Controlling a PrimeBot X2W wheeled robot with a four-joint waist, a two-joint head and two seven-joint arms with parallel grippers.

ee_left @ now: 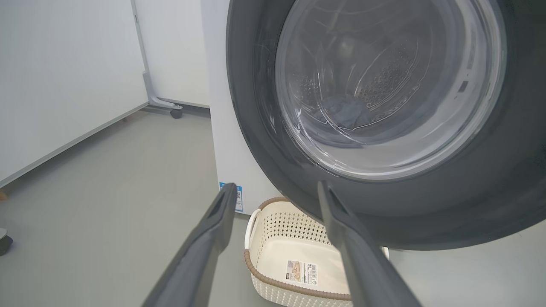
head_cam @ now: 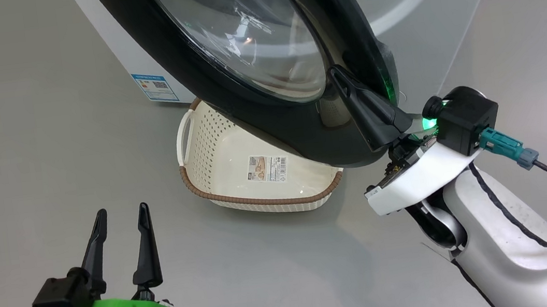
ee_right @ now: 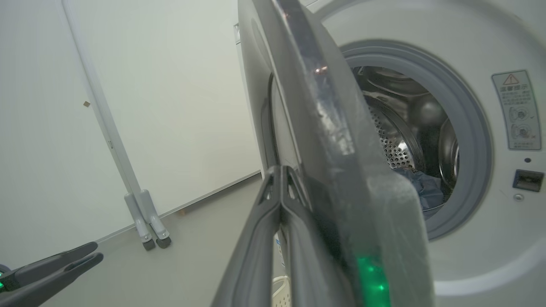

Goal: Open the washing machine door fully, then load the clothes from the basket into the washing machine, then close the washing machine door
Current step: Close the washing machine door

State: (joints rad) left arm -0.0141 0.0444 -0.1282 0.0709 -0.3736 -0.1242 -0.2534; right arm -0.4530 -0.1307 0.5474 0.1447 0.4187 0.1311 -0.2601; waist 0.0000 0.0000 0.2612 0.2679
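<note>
Washing machine door (head_cam: pixel 275 122) stands part open; loading looks done, and closing remains.
The clothes (ee_right: pixel 420 187) lie in the drum behind the door, and the basket (head_cam: pixel 203 136) below the door sits empty. The right gripper (head_cam: pixel 337 75), pinched shut on nothing, lies against the door's outer rim. The left gripper (head_cam: pixel 122 214), spread wide and empty, hovers well apart from the door. Nothing seems to block the door's swing.

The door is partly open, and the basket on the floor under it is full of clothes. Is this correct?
Not quite. The basket under the partly open door is empty, not full; the head view shows its bare bottom.
</note>
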